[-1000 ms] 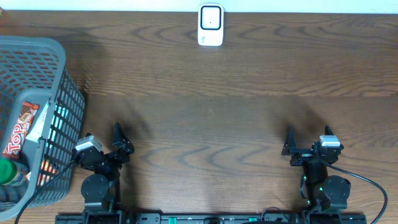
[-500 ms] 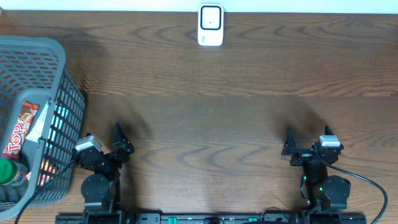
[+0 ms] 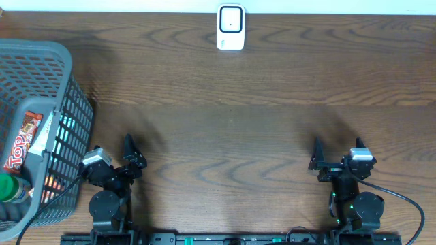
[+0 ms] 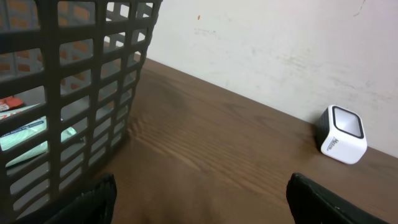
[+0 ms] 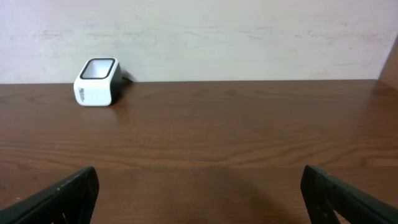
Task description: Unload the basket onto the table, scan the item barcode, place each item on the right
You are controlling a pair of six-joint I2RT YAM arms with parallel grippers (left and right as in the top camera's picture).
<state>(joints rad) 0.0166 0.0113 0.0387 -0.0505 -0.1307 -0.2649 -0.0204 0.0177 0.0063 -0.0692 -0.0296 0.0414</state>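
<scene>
The white barcode scanner [image 3: 231, 27] stands at the far edge of the table, centre; it shows as the scanner [image 4: 341, 134] in the left wrist view and the scanner [image 5: 97, 81] in the right wrist view. Items lie in a grey mesh basket [image 3: 71, 122] at the left: a red "Top" packet [image 3: 20, 143] and a green-capped bottle [image 3: 8, 188]. My left gripper [image 3: 116, 151] sits open near the front edge, just right of the basket, empty. My right gripper [image 3: 337, 153] is open and empty at the front right.
The basket wall [image 4: 74, 93] fills the left of the left wrist view, close to the left finger. A pale wall runs behind the table's far edge. Bare wood lies between both grippers and the scanner.
</scene>
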